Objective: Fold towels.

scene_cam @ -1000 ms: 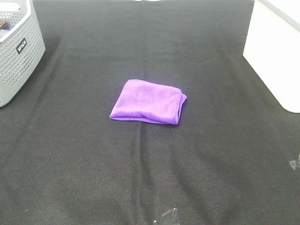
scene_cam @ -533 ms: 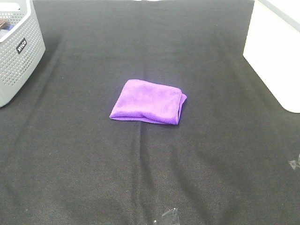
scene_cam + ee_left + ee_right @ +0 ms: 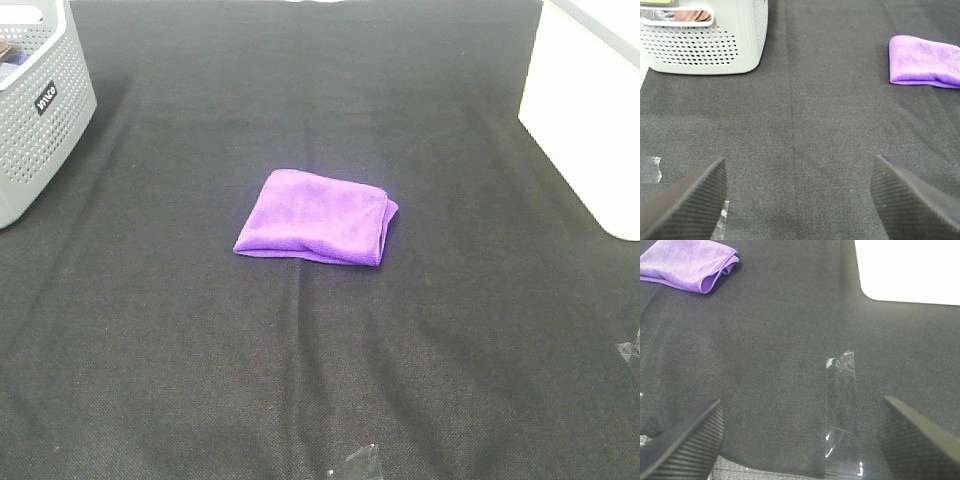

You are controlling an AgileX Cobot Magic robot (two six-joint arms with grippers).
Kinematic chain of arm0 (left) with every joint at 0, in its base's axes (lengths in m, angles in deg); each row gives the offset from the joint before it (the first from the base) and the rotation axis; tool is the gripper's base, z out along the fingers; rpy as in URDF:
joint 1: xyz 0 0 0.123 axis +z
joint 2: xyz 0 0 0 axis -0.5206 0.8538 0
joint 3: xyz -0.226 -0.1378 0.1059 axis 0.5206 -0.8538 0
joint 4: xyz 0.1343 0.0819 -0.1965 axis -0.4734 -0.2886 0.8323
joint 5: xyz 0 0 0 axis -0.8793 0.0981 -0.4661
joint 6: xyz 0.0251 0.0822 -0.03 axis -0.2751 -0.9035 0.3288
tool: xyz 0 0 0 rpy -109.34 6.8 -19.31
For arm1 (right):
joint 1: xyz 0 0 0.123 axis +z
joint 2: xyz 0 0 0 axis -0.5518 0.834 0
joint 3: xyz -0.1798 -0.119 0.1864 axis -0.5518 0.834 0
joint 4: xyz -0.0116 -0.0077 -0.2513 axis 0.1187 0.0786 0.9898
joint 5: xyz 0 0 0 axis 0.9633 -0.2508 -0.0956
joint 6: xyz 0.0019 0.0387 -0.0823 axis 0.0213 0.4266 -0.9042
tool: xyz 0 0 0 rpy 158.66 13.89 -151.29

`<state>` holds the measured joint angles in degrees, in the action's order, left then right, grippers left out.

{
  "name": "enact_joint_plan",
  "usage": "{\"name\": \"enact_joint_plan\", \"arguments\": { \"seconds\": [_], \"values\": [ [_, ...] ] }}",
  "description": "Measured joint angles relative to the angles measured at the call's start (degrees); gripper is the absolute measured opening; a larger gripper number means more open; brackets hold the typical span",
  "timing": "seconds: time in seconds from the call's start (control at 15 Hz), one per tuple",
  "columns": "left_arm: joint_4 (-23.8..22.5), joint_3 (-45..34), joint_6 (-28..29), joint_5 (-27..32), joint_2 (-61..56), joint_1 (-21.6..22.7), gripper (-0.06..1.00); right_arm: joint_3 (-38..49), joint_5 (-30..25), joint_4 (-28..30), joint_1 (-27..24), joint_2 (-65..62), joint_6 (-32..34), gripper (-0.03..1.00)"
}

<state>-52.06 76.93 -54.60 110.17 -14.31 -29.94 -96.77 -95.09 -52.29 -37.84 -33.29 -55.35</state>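
Note:
The purple towel [image 3: 315, 216] lies folded into a small rectangle in the middle of the black table cloth; its tag does not show. It also shows in the left wrist view [image 3: 924, 62] and in the right wrist view [image 3: 687, 263]. My left gripper [image 3: 797, 200] is open and empty, high over the cloth, well apart from the towel. My right gripper [image 3: 800, 440] is open and empty near the table's front edge, also far from the towel. Neither gripper shows in the exterior high view.
A grey perforated basket [image 3: 40, 110] stands at the back left, also in the left wrist view [image 3: 705, 37]. A white box [image 3: 590, 110] stands at the back right. Clear tape strips [image 3: 842, 415] lie on the black cloth [image 3: 320, 380] near the front edge.

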Motion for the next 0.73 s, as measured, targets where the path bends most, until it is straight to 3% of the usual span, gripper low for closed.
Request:
{"name": "enact_joint_plan", "arguments": {
  "seconds": [0.73],
  "values": [
    [0.0, 0.0, 0.0, 0.0, 0.0, 0.0, 0.75, 0.0, 0.0, 0.0, 0.0, 0.0, 0.0, 0.80]
  ]
}}
